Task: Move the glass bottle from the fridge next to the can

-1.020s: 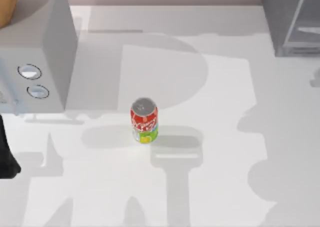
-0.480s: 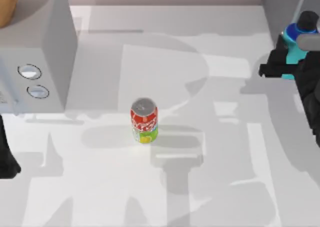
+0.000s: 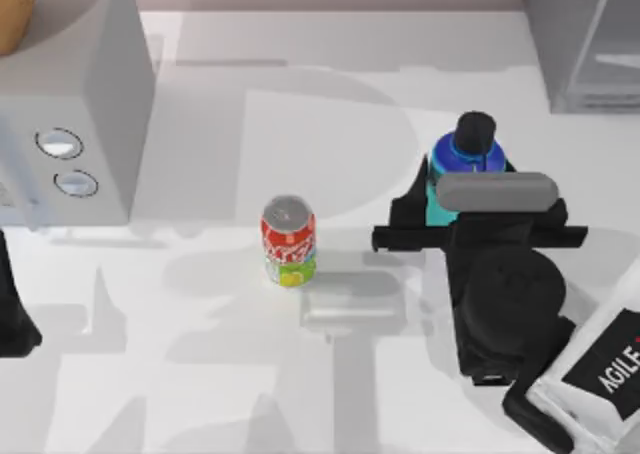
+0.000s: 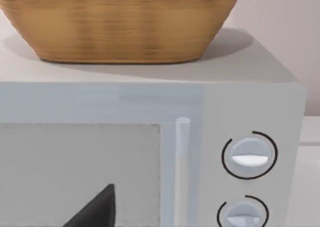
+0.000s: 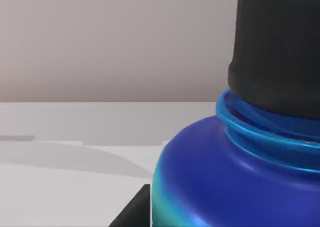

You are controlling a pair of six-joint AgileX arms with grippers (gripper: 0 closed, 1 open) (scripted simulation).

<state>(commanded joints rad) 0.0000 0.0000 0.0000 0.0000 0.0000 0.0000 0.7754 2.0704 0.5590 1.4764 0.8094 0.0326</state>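
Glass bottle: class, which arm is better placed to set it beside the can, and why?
Right. The right gripper holds the glass bottle just right of the can; the left arm sits at the table's left edge.

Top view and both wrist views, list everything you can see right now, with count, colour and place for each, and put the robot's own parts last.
glass bottle: one, teal-cyan with blue shoulder and black cap, right of centre, held by the right gripper.
can: one, red with green-yellow band and silver top, upright at table centre, left of the bottle.
fridge: one, grey, far right corner.
box with two round knobs: one, light grey, far left.
basket: one, tan woven, on top of that box.
table: one, white.
right gripper: one, black, around the bottle.
left arm: one, black, parked at left edge.
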